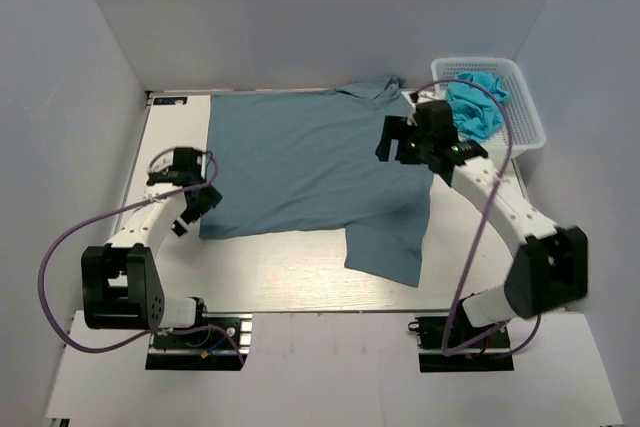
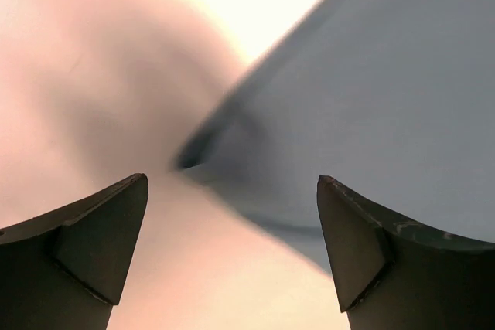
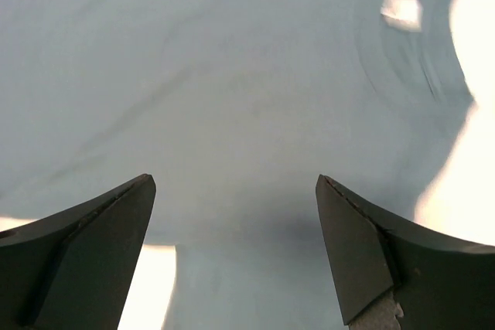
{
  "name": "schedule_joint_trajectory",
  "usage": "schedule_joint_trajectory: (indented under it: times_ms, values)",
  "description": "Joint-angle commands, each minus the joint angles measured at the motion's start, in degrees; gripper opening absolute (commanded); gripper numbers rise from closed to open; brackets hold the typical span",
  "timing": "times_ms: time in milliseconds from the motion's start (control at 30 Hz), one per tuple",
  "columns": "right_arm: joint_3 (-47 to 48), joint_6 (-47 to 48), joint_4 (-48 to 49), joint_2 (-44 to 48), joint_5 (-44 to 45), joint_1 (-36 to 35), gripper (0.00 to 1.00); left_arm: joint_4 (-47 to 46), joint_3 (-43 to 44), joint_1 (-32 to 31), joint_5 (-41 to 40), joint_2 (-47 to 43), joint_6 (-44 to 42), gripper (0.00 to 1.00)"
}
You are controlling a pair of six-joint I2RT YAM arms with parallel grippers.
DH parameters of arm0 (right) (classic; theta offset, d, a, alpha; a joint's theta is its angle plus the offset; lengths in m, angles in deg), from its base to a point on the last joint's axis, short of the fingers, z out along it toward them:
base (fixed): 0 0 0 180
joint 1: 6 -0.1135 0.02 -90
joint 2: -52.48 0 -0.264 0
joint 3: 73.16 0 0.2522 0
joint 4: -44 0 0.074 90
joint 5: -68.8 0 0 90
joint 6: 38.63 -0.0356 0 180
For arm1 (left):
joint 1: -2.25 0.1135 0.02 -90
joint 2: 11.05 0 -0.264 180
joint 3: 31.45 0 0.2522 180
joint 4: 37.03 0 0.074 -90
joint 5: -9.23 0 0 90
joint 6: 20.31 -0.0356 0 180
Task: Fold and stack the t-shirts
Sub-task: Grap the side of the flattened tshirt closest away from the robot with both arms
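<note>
Clearly this t-shirt [image 1: 300,162] is limp, light cloth; my left gripper [image 2: 232,187] and right gripper [image 3: 232,187] both gape empty, so I'd pinch edge corners

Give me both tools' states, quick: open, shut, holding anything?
Left tool: open, empty, at the shirt edge.
Right tool: open, empty, over the shirt.
</note>
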Motion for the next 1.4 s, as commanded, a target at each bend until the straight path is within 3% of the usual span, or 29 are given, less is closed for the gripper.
schedule_joint_trajectory:
  times_ms: [0,133,233,467,533,567,633,667,733,767,933,1100,1200,1233,1267,1300,1333,1367]
  values:
    - [-11.59,-5.32,-1.3,8.98,3.33,0.51,0.9,-0.94,-10.97,1.53,1.74,-3.47,4.14,1.0]
    - [-18.23,-8.05,-7.29,18.39,5.27,0.42,0.9,-5.61,-17.41,2.67,3.78,-6.73,5.89,1.0]
    - [-21.92,-10.25,-10.63,22.45,5.97,0.25,0.9,-7.81,-19.44,3.2,3.78,-4.9,7.03,0.93]
    - [-26.85,-12.36,-17.67,24.75,3.78,-0.28,0.9,-13.97,-21.47,4.43,6.42,-1.55,7.04,0.88]
    - [-28.86,-12.97,-18.9,24.58,2.21,-0.63,0.9,-16.06,-21.47,4.43,7.55,-1.03,5.9,0.81]
    - [-29.66,-13.76,-18.82,24.32,1.85,-0.89,0.9,-16.6,-21.47,4.43,8.17,-1.02,5.37,0.68]
    - [-31.85,-14.56,-18.38,23.27,-0.25,-1.68,0.89,-19.22,-22.6,4.43,10.98,-1.02,4.14,0.55]
    - [-32.21,-15.26,-18.29,22.74,-0.61,-1.77,0.89,-20.37,-22.61,4.43,12.12,-1.02,3.27,0.34]
    - [-33.88,-15.27,-18.03,21.6,-3.32,-2.82,0.88,-22.49,-23.49,4.43,14.76,-1.02,0.89,0.08]
    - [-34.23,-15.09,-17.76,20.89,-3.6,-3.0,0.86,-22.49,-24.1,4.43,14.76,-1.02,0.89,0.0]
    - [-37.13,-17.71,-18.55,18.25,-5.54,-5.9,0.86,-21.09,-24.1,4.43,13.63,-3.12,0.09,0.0]
    - [-37.49,-20.79,-19.34,15.1,-3.34,-8.18,0.81,-19.86,-24.63,4.43,13.1,-11.45,0.62,0.0]
    - [-37.49,-21.15,-19.08,11.93,-2.99,-8.8,0.72,-18.55,-24.63,3.91,12.4,-16.38,1.15,0.0]
    - [-37.49,-21.15,-19.08,11.57,-2.82,-8.8,0.62,-17.93,-24.63,3.91,12.39,-17.27,1.15,0.0]
    - [-37.92,-21.07,-18.99,11.05,-2.73,-9.07,0.5,-17.4,-24.11,3.91,12.39,-17.98,1.15,0.0]
    - [-37.93,-21.41,-18.3,10.87,-2.73,-9.33,0.24,-16.26,-24.1,3.91,12.39,-18.51,1.15,0.0]
    - [-38.01,-21.59,-18.11,11.3,-2.64,-9.16,0.09,-15.73,-24.1,3.91,12.39,-19.29,1.15,0.0]
    - [-37.75,-21.85,-17.94,11.31,-2.38,-9.33,0.0,-15.12,-23.58,3.91,12.39,-19.3,1.15,0.0]
